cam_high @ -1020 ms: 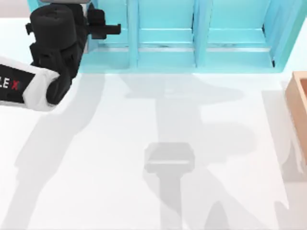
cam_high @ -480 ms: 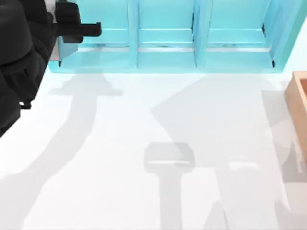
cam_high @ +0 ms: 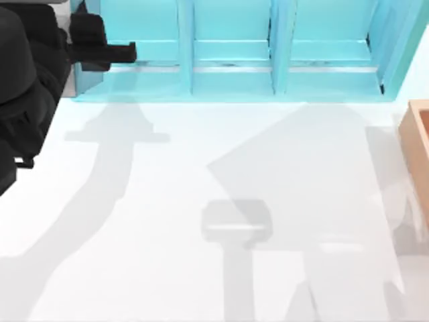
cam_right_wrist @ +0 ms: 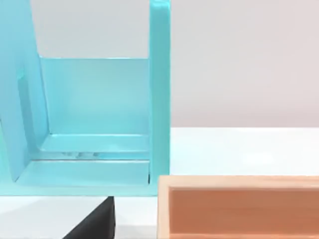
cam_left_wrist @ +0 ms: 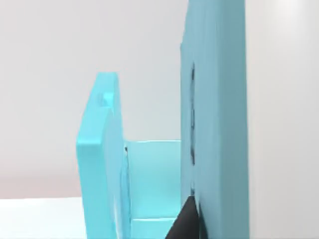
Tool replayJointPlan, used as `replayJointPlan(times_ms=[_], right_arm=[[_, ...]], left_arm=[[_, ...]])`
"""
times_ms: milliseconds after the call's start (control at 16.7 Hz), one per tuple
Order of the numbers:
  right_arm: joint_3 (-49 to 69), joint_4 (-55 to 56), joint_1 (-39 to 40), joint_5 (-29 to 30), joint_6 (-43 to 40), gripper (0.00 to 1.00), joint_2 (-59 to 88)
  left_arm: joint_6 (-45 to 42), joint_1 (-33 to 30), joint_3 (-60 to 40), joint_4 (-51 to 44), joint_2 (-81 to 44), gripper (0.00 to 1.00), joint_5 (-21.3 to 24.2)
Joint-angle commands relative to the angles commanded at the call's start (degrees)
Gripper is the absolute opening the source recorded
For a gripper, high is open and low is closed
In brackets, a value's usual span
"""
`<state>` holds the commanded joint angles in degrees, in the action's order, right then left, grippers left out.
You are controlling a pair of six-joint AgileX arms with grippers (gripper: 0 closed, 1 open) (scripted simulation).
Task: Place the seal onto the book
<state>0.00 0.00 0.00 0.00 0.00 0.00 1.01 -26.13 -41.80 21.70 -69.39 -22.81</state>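
Top view: left arm (cam_high: 27,80), black, at the far left edge of the tabletop (cam_high: 201,168), up against the left end of the light-blue compartment shelf (cam_high: 234,67). Left claw (cam_high: 110,52) reaches toward the shelf's leftmost compartment, its dark finger lying across the front of that compartment. Whether the left claw is wide or narrow: cannot tell.

Shelf runs along the far side of the tabletop, with upright dividers splitting it into compartments. A tan wooden box (cam_high: 419,154) sits at the right edge of the tabletop, cut off by the frame. Grey shadows of the arms fall across the white surface in the middle and near side.

Left wrist view: shelf seen end-on, the tall blue book held upright in the left claw close to the camera, a thinner blue panel farther off, one dark fingertip (cam_left_wrist: 187,224) touching the book.

Right wrist view: one open shelf compartment (cam_right_wrist: 94,119), the wooden box (cam_right_wrist: 239,206) just beside it, a dark finger (cam_right_wrist: 97,221) low in front. Right claw spread: cannot tell.

Seal: position cannot be told from these views
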Motion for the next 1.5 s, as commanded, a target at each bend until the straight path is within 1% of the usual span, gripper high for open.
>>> replayJointPlan(times_ms=[120, 240, 360, 480, 600, 720, 1080, 1200, 1380, 1500], right_arm=[[0.0, 0.0, 0.0, 0.0, 0.0, 1.0, 0.0], [0.0, 0.0, 0.0, 0.0, 0.0, 1.0, 0.0], [0.0, 0.0, 0.0, 0.0, 0.0, 1.0, 0.0], [0.0, 0.0, 0.0, 0.0, 0.0, 1.0, 0.0], [0.0, 0.0, 0.0, 0.0, 0.0, 1.0, 0.0], [0.0, 0.0, 0.0, 0.0, 0.0, 1.0, 0.0], [0.0, 0.0, 0.0, 0.0, 0.0, 1.0, 0.0], [0.0, 0.0, 0.0, 0.0, 0.0, 1.0, 0.0], [0.0, 0.0, 0.0, 0.0, 0.0, 1.0, 0.0], [0.0, 0.0, 0.0, 0.0, 0.0, 1.0, 0.0]], left_arm=[[0.6, -0.3, -0.2, 0.0, -0.3, 0.0, -0.3], [3.6, -1.8, -1.2, 0.0, -2.0, 0.0, -1.9], [9.0, -4.1, -2.5, -0.1, -4.9, 0.0, -4.5], [16.8, -7.2, -4.1, -0.5, -8.6, 0.0, -8.0], [27.1, -10.8, -5.9, -1.1, -13.1, 0.0, -12.2], [39.6, -14.8, -7.7, -1.9, -17.9, 0.0, -16.7], [82.8, -27.0, -12.4, -4.9, -31.2, 0.0, -30.0], [95.6, -30.6, -13.6, -5.8, -34.6, 0.0, -33.9], [110.7, -35.1, -15.1, -7.2, -38.6, 0.0, -38.8], [117.7, -37.4, -15.7, -7.8, -40.3, 0.0, -41.3]])
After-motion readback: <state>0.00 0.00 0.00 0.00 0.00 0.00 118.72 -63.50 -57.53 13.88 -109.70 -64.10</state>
